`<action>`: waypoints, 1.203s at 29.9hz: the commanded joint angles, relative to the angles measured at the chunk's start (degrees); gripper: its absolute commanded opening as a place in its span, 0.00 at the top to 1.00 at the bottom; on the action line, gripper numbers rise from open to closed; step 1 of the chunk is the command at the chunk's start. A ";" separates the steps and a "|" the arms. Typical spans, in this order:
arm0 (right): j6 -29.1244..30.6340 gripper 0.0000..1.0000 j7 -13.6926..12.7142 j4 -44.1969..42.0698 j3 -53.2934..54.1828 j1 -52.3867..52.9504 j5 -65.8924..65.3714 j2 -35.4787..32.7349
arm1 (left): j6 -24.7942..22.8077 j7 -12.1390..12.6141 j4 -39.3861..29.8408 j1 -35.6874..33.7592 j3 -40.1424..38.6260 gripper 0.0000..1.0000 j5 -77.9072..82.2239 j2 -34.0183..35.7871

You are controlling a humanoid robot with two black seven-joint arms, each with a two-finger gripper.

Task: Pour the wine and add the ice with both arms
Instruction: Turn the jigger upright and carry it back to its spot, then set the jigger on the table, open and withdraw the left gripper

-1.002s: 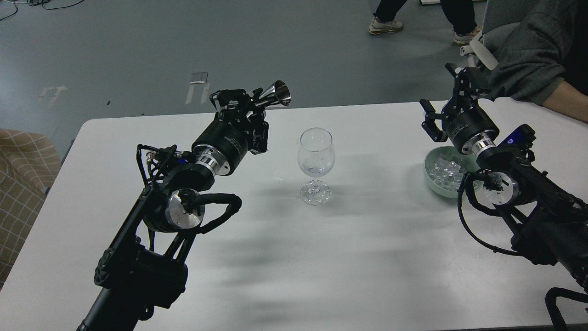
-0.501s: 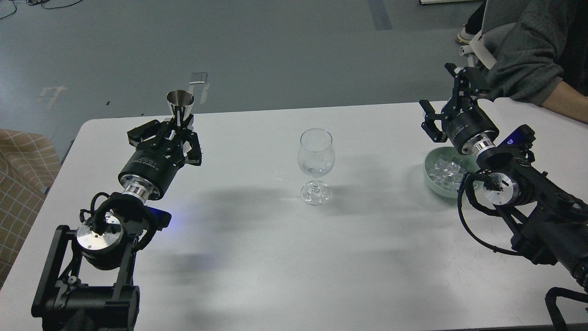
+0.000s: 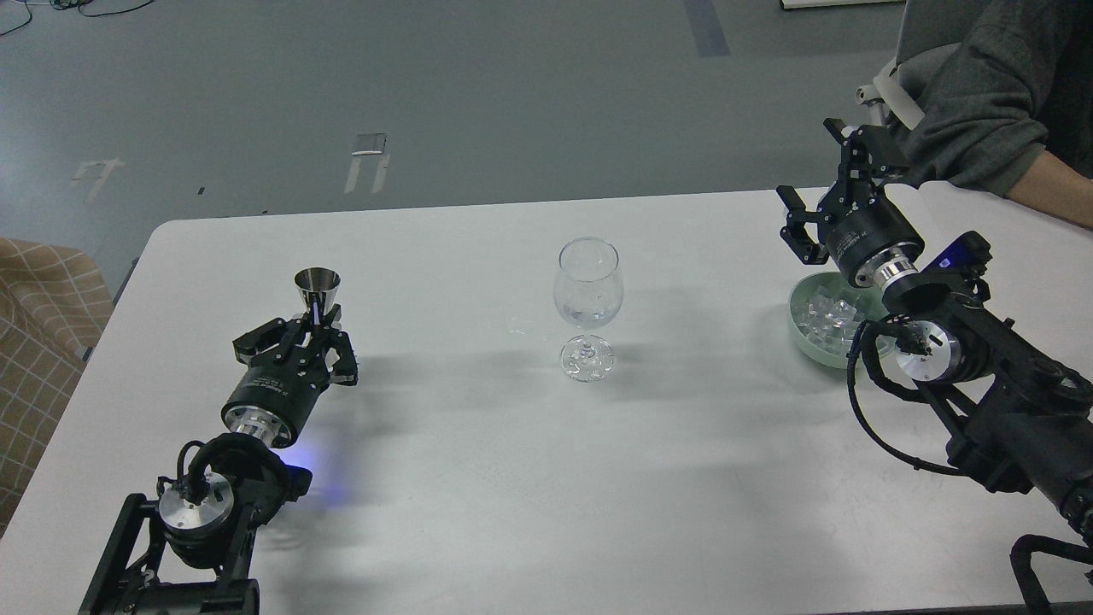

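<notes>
Head view: wine glass (image 3: 587, 295) mid-table, apparently poured; left gripper (image 3: 313, 329) clenched on steel measuring cup (image 3: 317, 290) upright by left edge; ice (image 3: 827, 314) unmoved in green bowl (image 3: 803, 335) at right edge; right gripper (image 3: 824, 205) spread empty above it; icing remains.

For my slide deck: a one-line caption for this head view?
Left gripper holds a steel jigger upright well left of the wine glass; right gripper above the ice.
</notes>
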 commanded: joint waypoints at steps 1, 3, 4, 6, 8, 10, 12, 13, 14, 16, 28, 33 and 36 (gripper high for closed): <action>0.00 0.00 0.00 -0.01 0.03 0.00 0.01 -0.25 | -0.43 -0.64 1.49 -0.27 0.08 0.67 -0.06 0.00; 0.00 0.00 0.00 -0.01 -0.06 0.00 0.01 -0.34 | -0.43 -0.64 1.49 -0.36 0.08 0.65 -0.15 0.00; 0.00 0.00 0.00 -0.01 -0.06 0.00 0.01 -0.26 | -0.43 -0.64 1.49 -0.45 0.08 0.62 -0.15 0.00; 0.00 0.00 0.00 -0.01 -0.06 0.00 0.01 -0.17 | -0.35 -0.64 1.57 -0.88 0.08 0.55 -0.15 0.00; 0.00 0.00 0.00 -0.01 -0.06 0.00 -0.08 0.01 | -0.17 -0.64 1.66 -0.97 0.08 0.51 -0.15 0.00; -0.09 0.00 0.00 -0.01 -0.06 0.00 0.00 0.09 | -0.08 -0.64 1.93 -1.06 0.17 0.46 -0.06 0.00; -0.09 0.00 0.00 -0.01 -0.06 0.00 -0.08 0.01 | -0.08 -0.64 2.10 -0.97 0.17 0.45 -0.06 0.00; -0.09 0.00 0.00 -0.01 -0.06 0.00 0.00 0.01 | -0.08 -0.64 2.10 -0.97 0.17 0.45 -0.06 0.00; -0.09 0.00 0.00 -0.01 -0.06 0.00 0.01 -0.08 | -0.08 -0.64 2.10 -0.97 0.17 0.45 0.03 0.00; -0.09 0.00 0.00 -0.01 0.03 0.00 0.00 -0.08 | -0.08 -0.64 2.10 -0.97 0.26 0.44 0.03 0.00; -0.09 0.00 0.00 -0.01 0.03 0.00 0.01 0.01 | 0.62 -0.20 2.10 -1.33 0.70 0.03 0.29 0.00; -0.09 0.00 0.00 -0.01 0.03 0.00 0.01 -0.08 | 0.36 0.24 1.40 -0.36 0.52 0.02 0.38 0.00; -0.09 0.00 0.00 0.08 0.03 0.00 0.01 -0.08 | 0.27 0.33 1.14 0.17 0.17 0.02 0.11 0.00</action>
